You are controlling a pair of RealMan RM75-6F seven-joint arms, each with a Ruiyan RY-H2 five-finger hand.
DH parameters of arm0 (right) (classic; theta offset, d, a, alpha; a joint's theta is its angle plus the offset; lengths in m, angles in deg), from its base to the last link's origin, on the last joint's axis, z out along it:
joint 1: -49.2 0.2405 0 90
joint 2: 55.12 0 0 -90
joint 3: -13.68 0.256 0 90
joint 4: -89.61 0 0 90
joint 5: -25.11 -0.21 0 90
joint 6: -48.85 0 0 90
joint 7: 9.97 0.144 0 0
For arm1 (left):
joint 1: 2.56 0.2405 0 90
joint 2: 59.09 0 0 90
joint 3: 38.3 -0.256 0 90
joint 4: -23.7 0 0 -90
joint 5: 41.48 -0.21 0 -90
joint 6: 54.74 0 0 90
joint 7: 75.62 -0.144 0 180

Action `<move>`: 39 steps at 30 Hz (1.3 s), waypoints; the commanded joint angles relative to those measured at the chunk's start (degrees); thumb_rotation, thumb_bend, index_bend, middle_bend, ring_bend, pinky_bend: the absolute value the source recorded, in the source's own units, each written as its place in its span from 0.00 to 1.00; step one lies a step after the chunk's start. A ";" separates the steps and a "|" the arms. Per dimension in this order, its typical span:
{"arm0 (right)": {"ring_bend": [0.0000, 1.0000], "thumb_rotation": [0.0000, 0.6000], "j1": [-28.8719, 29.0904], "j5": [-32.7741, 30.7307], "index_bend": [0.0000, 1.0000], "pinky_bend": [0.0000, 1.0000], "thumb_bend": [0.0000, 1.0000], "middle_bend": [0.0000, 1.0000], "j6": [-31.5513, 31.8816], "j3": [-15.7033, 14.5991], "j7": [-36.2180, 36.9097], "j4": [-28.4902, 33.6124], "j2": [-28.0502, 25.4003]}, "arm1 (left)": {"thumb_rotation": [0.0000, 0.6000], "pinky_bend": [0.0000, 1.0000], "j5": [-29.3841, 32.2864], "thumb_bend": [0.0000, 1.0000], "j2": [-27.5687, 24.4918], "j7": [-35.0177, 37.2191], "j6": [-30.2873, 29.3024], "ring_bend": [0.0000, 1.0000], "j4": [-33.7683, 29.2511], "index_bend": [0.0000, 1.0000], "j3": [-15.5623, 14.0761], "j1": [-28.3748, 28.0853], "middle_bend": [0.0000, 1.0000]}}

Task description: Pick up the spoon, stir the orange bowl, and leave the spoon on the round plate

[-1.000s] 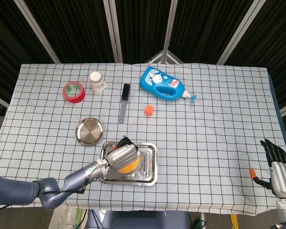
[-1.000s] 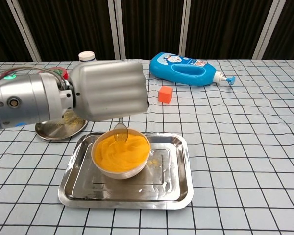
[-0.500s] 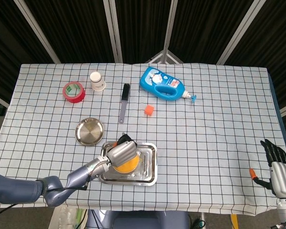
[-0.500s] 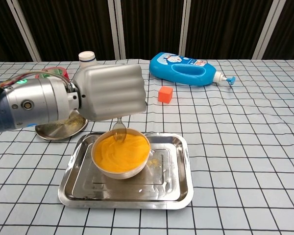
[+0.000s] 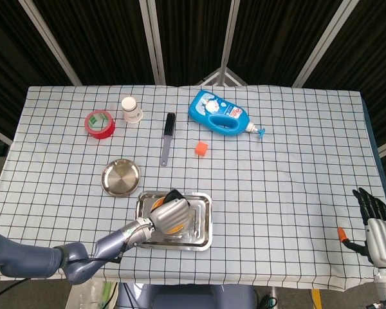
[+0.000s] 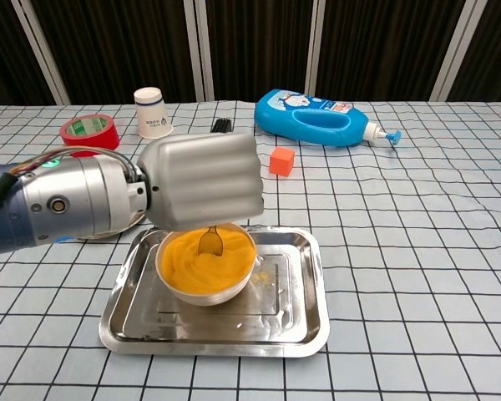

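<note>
Spoon (image 6: 210, 242) sat bowl-end down in the orange bowl (image 6: 205, 269), handle running up into the left hand (image 6: 202, 180), which was clenched around it. That was the chest view: orange bowl stood at the left of the steel tray (image 6: 292, 311), hand directly above it. Round plate (image 6: 100, 237) was mostly hidden behind the left wrist, only a sliver showing. Further back: red tape roll (image 6: 89, 130), paper cup (image 6: 153, 113), orange cube (image 6: 281, 160), blue bottle (image 6: 321, 119) lying on its side.

Head view: left hand (image 5: 171, 213) covered most of the orange bowl (image 5: 175, 225) inside the steel tray (image 5: 202, 225); spoon probably under the hand, not visible. Round plate (image 5: 121, 177) lay just to the far left of the tray, bare. Black brush (image 5: 167, 138) lay between the paper cup (image 5: 131, 109) and blue bottle (image 5: 217, 113). Right hand (image 5: 377, 226) sat at the near right table edge, fingers spread, grasping nothing.
</note>
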 commanded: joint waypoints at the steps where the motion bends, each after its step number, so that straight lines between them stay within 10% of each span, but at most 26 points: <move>1: 0.00 1.00 0.01 -0.08 0.00 0.00 0.39 0.00 -0.04 0.03 0.00 0.02 -0.02 | 1.00 1.00 -1.19 0.63 -0.42 0.35 -0.33 1.00 -0.96 0.82 -0.01 0.15 1.00; 39: 0.00 1.00 -0.04 -0.52 0.00 0.00 0.39 0.00 -0.33 0.08 0.29 0.23 -0.18 | 1.00 1.00 -8.17 0.63 -7.85 -4.13 3.06 1.00 -7.18 0.82 0.47 1.11 1.00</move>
